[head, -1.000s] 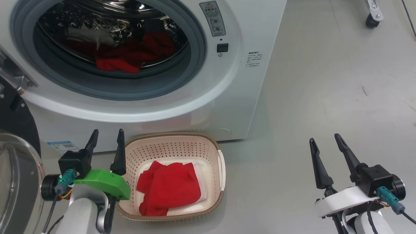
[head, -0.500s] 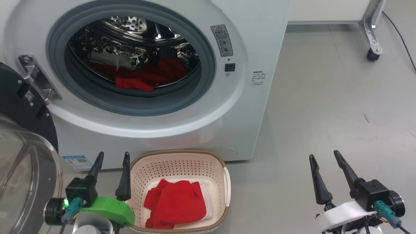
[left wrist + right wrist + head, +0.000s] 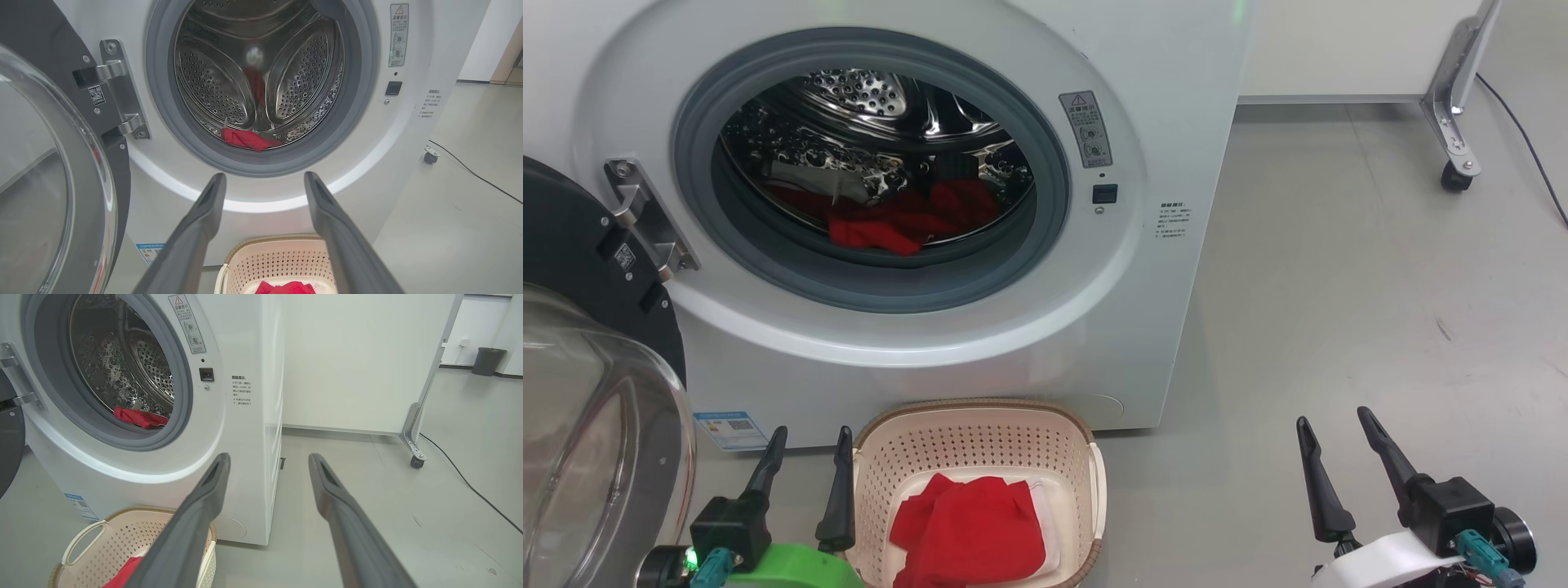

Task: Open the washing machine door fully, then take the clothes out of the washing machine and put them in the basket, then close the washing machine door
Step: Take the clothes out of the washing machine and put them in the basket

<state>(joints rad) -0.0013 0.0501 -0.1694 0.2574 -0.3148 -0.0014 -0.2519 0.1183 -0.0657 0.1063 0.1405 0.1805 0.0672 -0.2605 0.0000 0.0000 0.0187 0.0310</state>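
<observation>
since the earlier frames the head camera has tilted upward. the washing machine, the basket and both grippers now sit lower in the head view. the machine's and the basket's places relative to one another are unchanged.

surroundings. the door stands swung out on its hinge, left of the drum mouth. its glass bowl bulges toward the near side, just left of the left gripper. the basket stands on the floor close in front of the machine, below the drum mouth and just right of the left gripper. at far right a metal frame leg rests on a castor, with a black cable beside it. the right wrist view shows a dark waste bin by the far wall.

grippers. left gripper: fingers spread apart, holding nothing. right gripper: fingers spread apart, holding nothing, over bare floor well right of the basket.

count.
- one washing machine, one door, one basket, two grippers.
- clothes: two red heaps. the drum heap lies low at the drum's front. the basket heap lies in the basket, with one white cloth at its right edge.
- one blue label, one warning sticker.
</observation>
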